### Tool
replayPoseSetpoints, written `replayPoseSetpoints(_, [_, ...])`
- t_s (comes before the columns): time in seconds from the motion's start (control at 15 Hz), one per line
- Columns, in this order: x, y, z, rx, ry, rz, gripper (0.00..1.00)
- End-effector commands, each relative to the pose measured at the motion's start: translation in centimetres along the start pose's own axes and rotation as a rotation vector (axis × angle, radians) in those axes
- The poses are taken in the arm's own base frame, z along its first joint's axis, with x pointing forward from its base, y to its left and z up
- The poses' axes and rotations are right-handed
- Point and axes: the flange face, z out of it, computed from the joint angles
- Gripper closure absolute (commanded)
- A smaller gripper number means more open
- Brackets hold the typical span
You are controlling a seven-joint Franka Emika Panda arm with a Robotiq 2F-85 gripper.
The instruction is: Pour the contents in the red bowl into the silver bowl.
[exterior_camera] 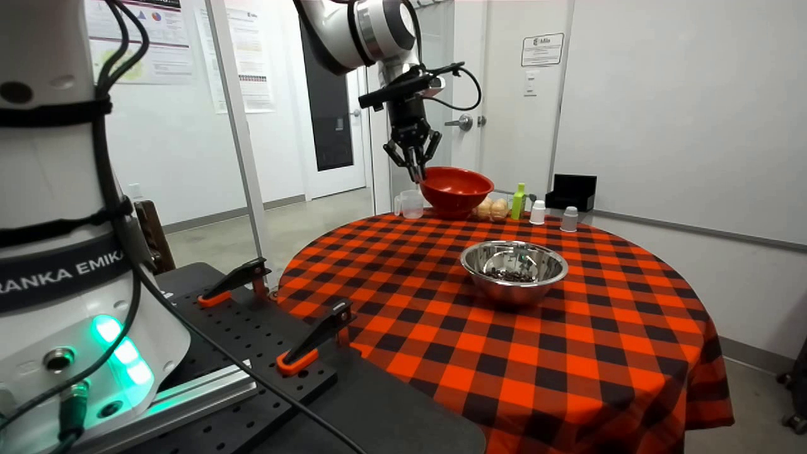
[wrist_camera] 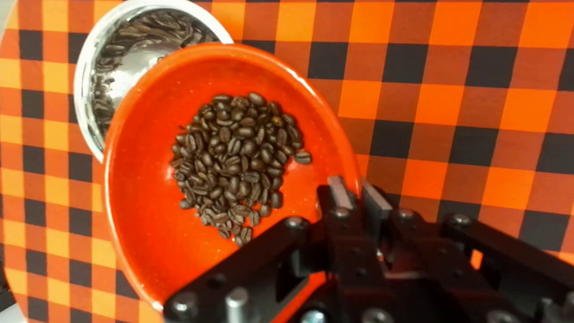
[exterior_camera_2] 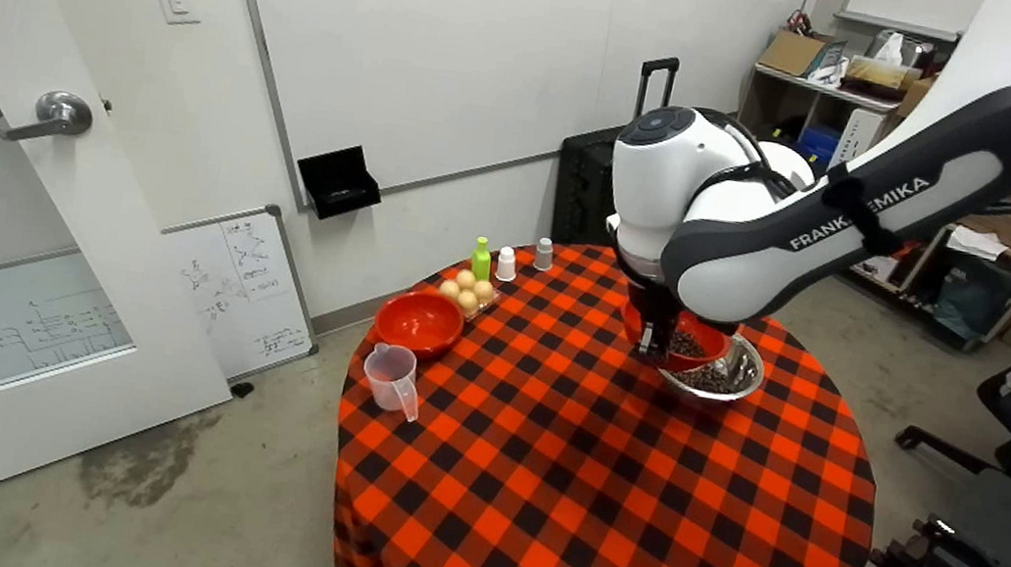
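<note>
Wrist view: the gripper (wrist_camera: pixel 352 187), fingers nearly together across the rim at lower right, grips the red bowl (wrist_camera: pixel 148 188) of coffee beans (wrist_camera: pixel 233 166), left of centre, whose far edge masks part of the silver bowl (wrist_camera: pixel 128 74) at upper left. A clean pour should need that edge carried farther over, then tipped gradually. Both exterior views show dark pieces (exterior_camera: pixel 508 275) inside the silver bowl; the wrist view hides most of its floor.

beans (wrist_camera: pixel 233 166) in held bowl (wrist_camera: pixel 143 197) and metal bowl (exterior_camera: pixel 514 293) | eggs (exterior_camera_2: pixel 466 301) between third bowl (exterior_camera_2: pixel 419 323) and bottle (exterior_camera_2: pixel 481 263)
</note>
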Motion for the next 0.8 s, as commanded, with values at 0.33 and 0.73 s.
replayPoseSetpoints(0.33, [3.0, 2.4, 1.4, 0.229, 0.013, 0.073, 0.98])
replayPoseSetpoints(0.73, [3.9, 4.3, 1.8, 0.215, 0.020, 0.119, 0.98])
